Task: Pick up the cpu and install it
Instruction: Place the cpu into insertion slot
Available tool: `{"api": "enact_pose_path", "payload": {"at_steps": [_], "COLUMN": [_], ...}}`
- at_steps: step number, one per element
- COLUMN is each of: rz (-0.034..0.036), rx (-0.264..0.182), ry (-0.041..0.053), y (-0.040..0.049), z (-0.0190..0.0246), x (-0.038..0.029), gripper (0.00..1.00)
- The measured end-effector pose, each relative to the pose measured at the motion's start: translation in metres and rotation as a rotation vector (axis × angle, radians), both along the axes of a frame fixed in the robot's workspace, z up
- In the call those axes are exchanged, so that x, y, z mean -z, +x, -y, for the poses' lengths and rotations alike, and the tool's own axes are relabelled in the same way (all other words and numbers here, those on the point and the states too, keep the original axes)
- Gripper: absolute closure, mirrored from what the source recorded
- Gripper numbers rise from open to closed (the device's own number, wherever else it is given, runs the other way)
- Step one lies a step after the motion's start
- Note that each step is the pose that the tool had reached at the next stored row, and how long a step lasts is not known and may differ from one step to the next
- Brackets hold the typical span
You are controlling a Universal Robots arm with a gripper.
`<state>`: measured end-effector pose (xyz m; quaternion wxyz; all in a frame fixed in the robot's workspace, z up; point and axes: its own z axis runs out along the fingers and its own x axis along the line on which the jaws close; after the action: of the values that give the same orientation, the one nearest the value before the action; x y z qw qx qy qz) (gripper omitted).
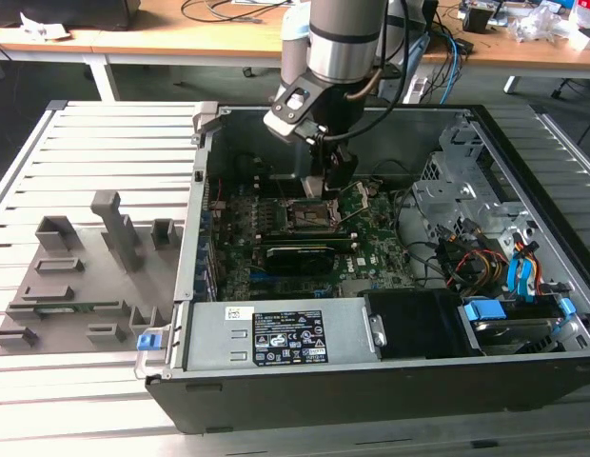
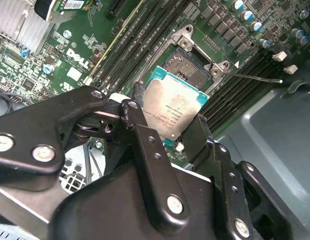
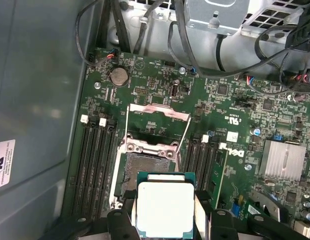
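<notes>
Slatted metal table [image 1: 95, 143] carries an open computer case [image 1: 371, 400] lying on its side, with wooden desks along the far side of the room. On the exterior view's left, beside the case, a grey plastic tray [image 1: 76, 286] with upright blocks sits on the slats. The arm [image 1: 344, 38] reaches down into the case, and its gripper [image 1: 335, 186] hangs over the green motherboard [image 1: 371, 238], close above the socket [image 1: 309, 214]. In both wrist views the black fingers [image 2: 140, 130] are pressed against two opposite edges of the cpu [image 2: 172, 107], pinching it with its silver-grey top facing the cameras. The cpu [image 3: 164, 207] is held in the air over the socket [image 3: 145, 165] and is not seated in it. The socket stands open, its metal frame [image 3: 157, 112] swung up and its thin lever [image 2: 255, 77] released to one side. Dark memory slots [image 3: 92, 160] flank the socket on both sides, and a ribbed silver heat sink [image 3: 282, 160] sits farther off on the board.
</notes>
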<state>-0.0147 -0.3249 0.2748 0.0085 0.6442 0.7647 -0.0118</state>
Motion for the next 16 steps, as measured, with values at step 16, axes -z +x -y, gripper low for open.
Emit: {"api": "enact_pose_path", "payload": {"at_steps": [16], "rz": [0.0000], "rx": [0.000], "ry": [0.0000], "y": [0.0000], "z": [0.0000], "x": [0.0125], "gripper": [0.45]}}
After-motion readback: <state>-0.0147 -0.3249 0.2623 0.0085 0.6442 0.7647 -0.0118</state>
